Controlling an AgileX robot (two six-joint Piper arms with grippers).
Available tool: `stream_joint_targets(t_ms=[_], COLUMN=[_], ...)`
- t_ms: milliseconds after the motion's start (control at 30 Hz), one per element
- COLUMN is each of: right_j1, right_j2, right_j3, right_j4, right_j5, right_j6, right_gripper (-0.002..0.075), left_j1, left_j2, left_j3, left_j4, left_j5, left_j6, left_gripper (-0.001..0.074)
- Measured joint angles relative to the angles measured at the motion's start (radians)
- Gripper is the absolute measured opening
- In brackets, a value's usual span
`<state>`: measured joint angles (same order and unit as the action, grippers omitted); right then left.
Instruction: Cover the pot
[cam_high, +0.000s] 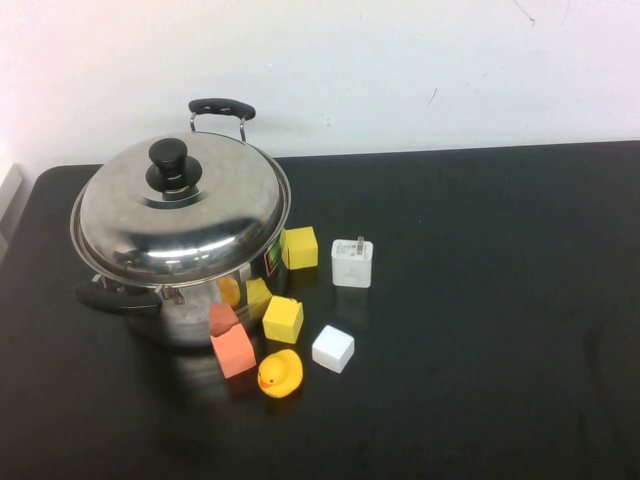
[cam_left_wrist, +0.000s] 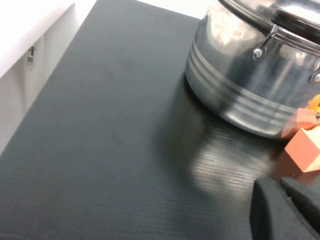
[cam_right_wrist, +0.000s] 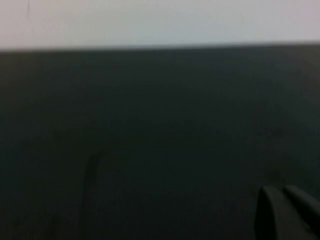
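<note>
Lid (cam_high: 180, 210) sits on pot (cam_high: 200, 310); left tool (cam_left_wrist: 285, 207) and right tool (cam_right_wrist: 287, 212) hang low, fingers pressed together.

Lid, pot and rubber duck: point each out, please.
lid (cam_high: 190, 215), high view, on its domed steel top.
pot (cam_left_wrist: 240, 85), left wrist view, on its banded side wall.
rubber duck (cam_high: 280, 375), high view, on its body.

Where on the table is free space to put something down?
Bare table lies right of the white charger, and left of the pot. Crowded: blocks and rubber duck beside the pot. The left gripper and right gripper stay low, holding nothing.
</note>
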<state>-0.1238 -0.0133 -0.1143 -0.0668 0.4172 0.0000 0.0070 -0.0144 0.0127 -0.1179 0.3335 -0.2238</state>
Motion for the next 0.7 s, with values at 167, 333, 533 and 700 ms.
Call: stream_joint_targets(t_ms=[167, 333, 533, 700], right_j1=[-0.004, -0.004, -0.004, -0.004], right_j2=[0.000, 0.000, 0.000, 0.000], right_j3=[0.117, 0.130, 0.130, 0.130], right_j4=[0.024, 0.047, 0.047, 0.047], right_j5=[-0.003, -0.062, -0.064, -0.064], right_j6=[0.000, 0.000, 0.000, 0.101], right_gripper=[-0.0002, -0.0002, -0.0002, -0.0002], left_j1=[0.000, 0.000, 0.000, 0.000], left_j2=[0.000, 0.000, 0.000, 0.000], left_j3=[0.000, 0.000, 0.000, 0.000], left_j4=[0.000, 0.000, 0.000, 0.000], left_j5=[0.000, 0.000, 0.000, 0.000], left_j6=[0.000, 0.000, 0.000, 0.000], left_gripper=[-0.0002, -0.0002, -0.0002, -0.0002])
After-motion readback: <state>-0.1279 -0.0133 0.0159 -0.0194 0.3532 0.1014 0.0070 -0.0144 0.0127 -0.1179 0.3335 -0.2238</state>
